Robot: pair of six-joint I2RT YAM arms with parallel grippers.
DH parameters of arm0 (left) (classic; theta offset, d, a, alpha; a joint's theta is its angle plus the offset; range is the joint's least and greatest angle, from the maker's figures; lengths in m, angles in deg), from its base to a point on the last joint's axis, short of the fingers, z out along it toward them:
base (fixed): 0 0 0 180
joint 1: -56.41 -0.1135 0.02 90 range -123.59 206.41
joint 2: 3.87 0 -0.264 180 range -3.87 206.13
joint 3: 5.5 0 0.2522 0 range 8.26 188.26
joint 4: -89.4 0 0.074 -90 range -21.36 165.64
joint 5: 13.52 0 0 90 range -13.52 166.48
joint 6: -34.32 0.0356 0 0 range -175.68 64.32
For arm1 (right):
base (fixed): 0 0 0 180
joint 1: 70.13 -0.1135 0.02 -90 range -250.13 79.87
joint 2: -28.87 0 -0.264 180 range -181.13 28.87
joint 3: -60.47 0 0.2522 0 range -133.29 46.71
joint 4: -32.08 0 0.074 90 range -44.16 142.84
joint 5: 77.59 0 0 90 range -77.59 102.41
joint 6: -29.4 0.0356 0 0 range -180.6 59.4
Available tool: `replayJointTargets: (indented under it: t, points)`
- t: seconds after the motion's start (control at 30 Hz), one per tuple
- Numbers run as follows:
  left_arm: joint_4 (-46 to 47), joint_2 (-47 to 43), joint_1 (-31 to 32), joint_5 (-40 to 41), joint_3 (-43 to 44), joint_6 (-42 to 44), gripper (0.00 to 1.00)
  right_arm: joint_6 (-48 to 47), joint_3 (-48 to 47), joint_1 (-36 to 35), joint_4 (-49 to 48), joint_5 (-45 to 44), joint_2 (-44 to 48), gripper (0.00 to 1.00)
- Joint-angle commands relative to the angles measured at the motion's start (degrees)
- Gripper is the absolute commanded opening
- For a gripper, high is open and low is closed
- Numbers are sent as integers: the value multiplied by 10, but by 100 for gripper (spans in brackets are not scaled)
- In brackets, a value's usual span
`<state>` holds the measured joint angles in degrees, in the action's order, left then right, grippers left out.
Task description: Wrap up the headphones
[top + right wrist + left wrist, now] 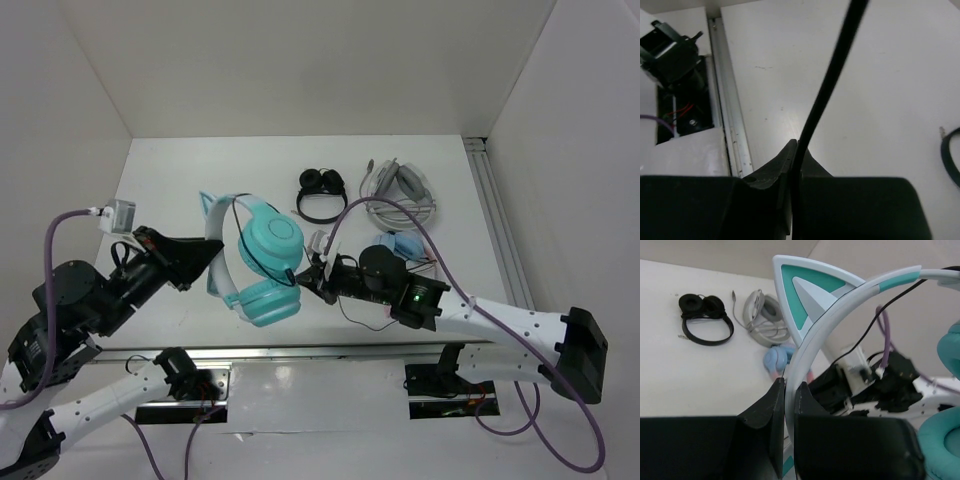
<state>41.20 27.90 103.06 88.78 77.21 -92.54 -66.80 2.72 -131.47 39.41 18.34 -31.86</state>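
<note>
Top view: the headphones [270, 240] sit between the two claws, tilted, with the pale headband on the left claw [214, 260] side and the teal cups toward the right claw [306, 276]. The right claw's tips are just beside the lower cup. Past the right claw, farther out on the table [170, 180], there's a black headset [322, 192], a grey headset [400, 195], and a blue one [402, 245] partly hidden by the arm.

Left wrist view: the left claw [789, 390] is clamped tight on the headband [840, 310], which arcs up and away from the fingers. A cat ear [805, 290] stands right above the grip, and a teal cup [940, 440] is off to the claw's right. The black headset [705, 320] lies far ahead to the left.

Right wrist view: the right claw [796, 150] looks pinched on the thin black cable [827, 85], which runs straight up out of the fingers. Mostly bare table [880, 75] lies beyond it.
</note>
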Motion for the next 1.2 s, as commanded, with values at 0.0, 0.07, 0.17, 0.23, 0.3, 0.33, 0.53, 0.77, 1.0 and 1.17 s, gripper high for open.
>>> replayJointTargets:
  t: [0.0, 0.07, 0.17, 0.23, 0.3, 0.33, 0.53, 0.77, 1.0, 1.17]
  points:
    - [113, -21, 1, 61, -11, -103, 0, 20, 28, 2, -129, 122, -10, 9]
    - [113, -21, 1, 76, -16, -110, 0, 39, 52, 2, -194, 154, -24, 9]
    - [84, -2, 1, 113, 16, -116, 0, 53, 71, -4, -257, 163, -40, 9]
    - [50, 6, 1, 152, 34, -124, 0, 58, 77, -4, -276, 163, -54, 9]
    - [16, 27, 1, 215, 79, -131, 0, 64, 90, -10, -284, 163, -63, 10]
    - [-22, 35, 1, 235, 98, -138, 0, 69, 95, -16, -297, 163, -69, 10]
    - [-69, 77, 1, 344, 168, -139, 0, 96, 131, -37, -354, 163, -86, 11]
    - [-92, 134, 1, 434, 197, -144, 0, 131, 137, -91, -404, 204, -120, 11]
    - [-97, 182, 1, 520, 229, -110, 0, 114, 123, -172, -381, 166, -120, 19]
    - [-74, 195, 1, 556, 218, -74, 0, 125, 129, -202, -399, 166, -120, 20]
